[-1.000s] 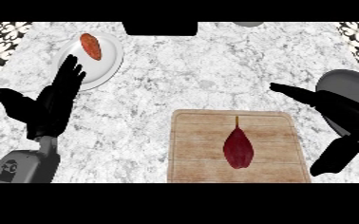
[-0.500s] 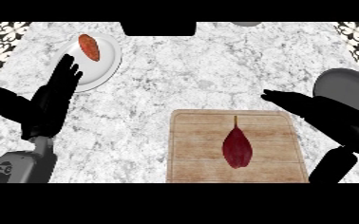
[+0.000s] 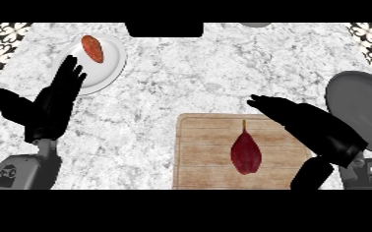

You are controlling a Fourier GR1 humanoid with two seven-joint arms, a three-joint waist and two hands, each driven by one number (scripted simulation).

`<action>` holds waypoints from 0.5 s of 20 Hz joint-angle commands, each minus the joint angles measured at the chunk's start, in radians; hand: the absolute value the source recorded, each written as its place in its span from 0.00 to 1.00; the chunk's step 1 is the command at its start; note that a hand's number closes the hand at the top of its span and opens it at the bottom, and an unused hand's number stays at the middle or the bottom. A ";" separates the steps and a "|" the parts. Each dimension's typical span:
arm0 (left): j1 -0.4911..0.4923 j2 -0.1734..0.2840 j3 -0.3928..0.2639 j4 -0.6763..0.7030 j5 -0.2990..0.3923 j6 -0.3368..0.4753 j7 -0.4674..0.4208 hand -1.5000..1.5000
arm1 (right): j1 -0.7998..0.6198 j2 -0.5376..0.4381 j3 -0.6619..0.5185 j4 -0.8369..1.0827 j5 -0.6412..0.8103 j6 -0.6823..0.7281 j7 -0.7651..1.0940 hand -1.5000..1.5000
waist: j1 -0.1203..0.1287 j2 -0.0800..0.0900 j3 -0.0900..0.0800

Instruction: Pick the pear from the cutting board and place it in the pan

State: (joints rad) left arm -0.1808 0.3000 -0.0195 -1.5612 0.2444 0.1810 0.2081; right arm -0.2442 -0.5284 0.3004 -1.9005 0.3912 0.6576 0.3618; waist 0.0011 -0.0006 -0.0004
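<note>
A dark red pear (image 3: pixel 246 152) with a thin stem lies on the wooden cutting board (image 3: pixel 200 152) at the lower middle. My right hand (image 3: pixel 305 123) reaches in from the right, fingers straight and open, its tips just beyond the middle of the board's back edge, just right of the pear's stem and apart from it. The dark grey pan (image 3: pixel 352 103) sits at the right edge, partly hidden behind that hand. My left hand (image 3: pixel 54 101) rests open at the left, fingers up, overlapping the white plate's lower rim.
A white plate (image 3: pixel 109 64) at the upper left holds an orange-red piece of food (image 3: pixel 92 49). A dark block (image 3: pixel 163 28) stands at the counter's back edge. Patterned tiles show at both top corners. White marble counter surrounds the board.
My right hand has moved left and toward the board, its fingertips now just beyond the middle of the board's back edge. The left hand shifted slightly. The pear has not moved.
</note>
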 commanded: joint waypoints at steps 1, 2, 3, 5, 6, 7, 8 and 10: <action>0.031 -0.002 0.013 -0.069 -0.007 -0.027 0.030 0.50 | -0.051 0.057 -0.018 0.046 0.030 0.066 0.050 0.00 | 0.004 0.000 0.000; 0.010 -0.007 0.025 -0.049 -0.017 -0.017 0.053 0.50 | 0.018 0.057 -0.007 0.017 0.068 0.051 0.022 0.00 | 0.000 0.000 0.000; 0.015 -0.044 -0.016 -0.041 -0.066 0.013 0.021 0.50 | 0.002 0.083 0.015 0.021 0.097 0.042 0.051 0.00 | 0.000 0.000 0.000; -0.001 0.029 0.072 -0.053 0.007 -0.064 0.047 0.50 | -0.023 0.108 0.016 0.035 0.107 0.058 0.085 0.00 | 0.002 0.000 0.000; 0.001 -0.042 0.018 -0.044 -0.055 -0.011 0.039 0.50 | -0.036 0.102 -0.031 0.077 0.103 0.088 0.034 0.00 | 0.000 0.000 0.000; 0.004 -0.028 0.054 -0.013 -0.025 -0.054 0.022 0.50 | -0.032 0.119 -0.024 0.061 0.118 0.099 0.059 0.00 | 0.000 0.000 0.000; 0.011 -0.019 0.059 -0.002 -0.029 -0.072 -0.003 0.50 | 0.022 0.082 -0.035 0.016 0.120 0.111 0.048 0.00 | -0.002 0.000 0.000; 0.040 -0.043 0.044 -0.064 -0.045 -0.062 0.034 0.50 | -0.024 0.118 -0.055 0.113 0.166 0.077 -0.025 0.00 | 0.002 0.000 0.000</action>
State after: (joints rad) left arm -0.1608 0.2753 0.0213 -1.5887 0.2129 0.1311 0.2236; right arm -0.2530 -0.4354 0.2700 -1.8494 0.5048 0.7363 0.3902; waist 0.0013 -0.0004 -0.0001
